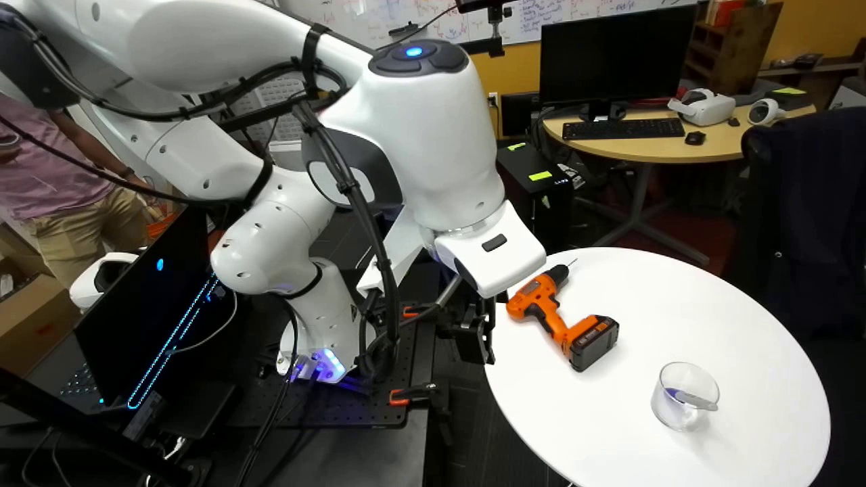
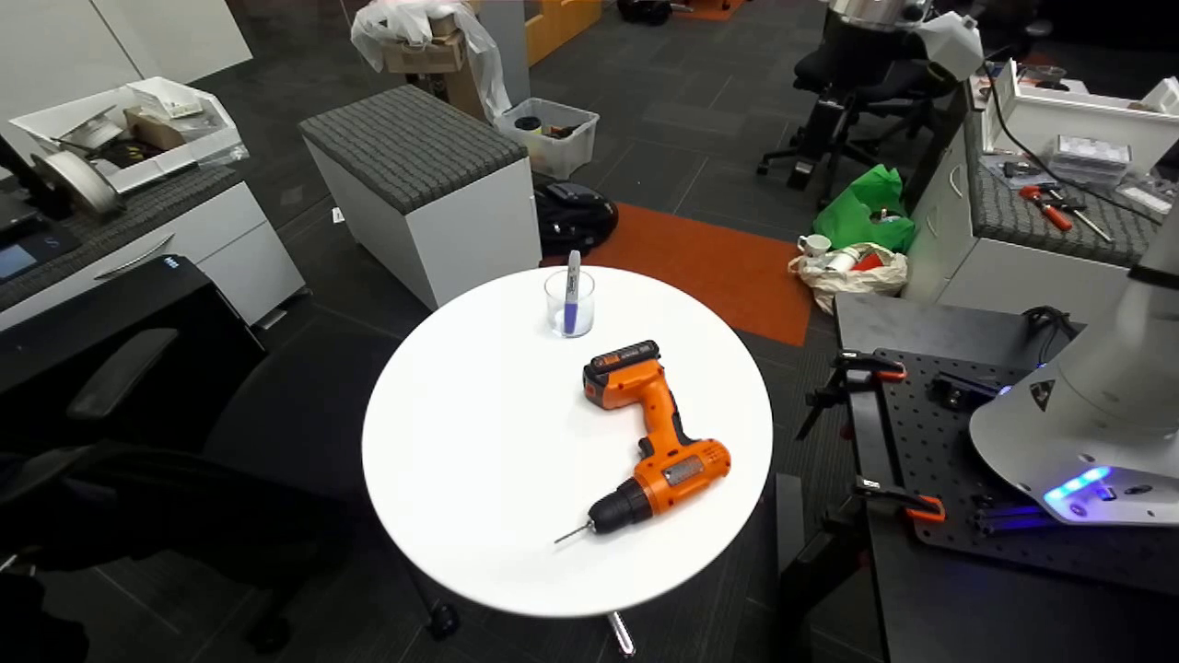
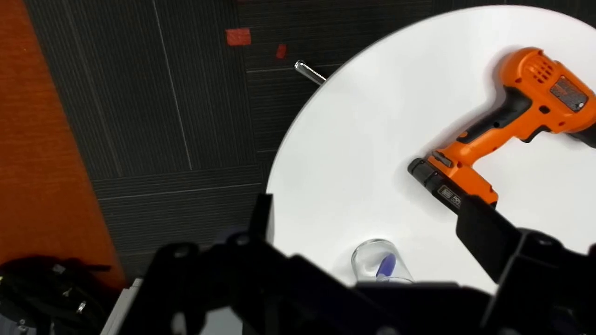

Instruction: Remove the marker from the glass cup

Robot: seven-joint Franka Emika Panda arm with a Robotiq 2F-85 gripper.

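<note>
The marker, with a grey body and a blue-purple end, stands leaning in the glass cup, blue end down and grey end above the rim. In an exterior view the marker leans over the rim of the clear cup. In the wrist view the cup and the marker's blue end show at the bottom; the rest is hidden behind the gripper body. My gripper is open and empty, fingers wide apart. It hangs beside the table edge, apart from the cup.
An orange-and-black power drill lies on the round white table, near the cup; it also shows in an exterior view and the wrist view. A dark chair stands close to the table. Clamps line the robot's bench.
</note>
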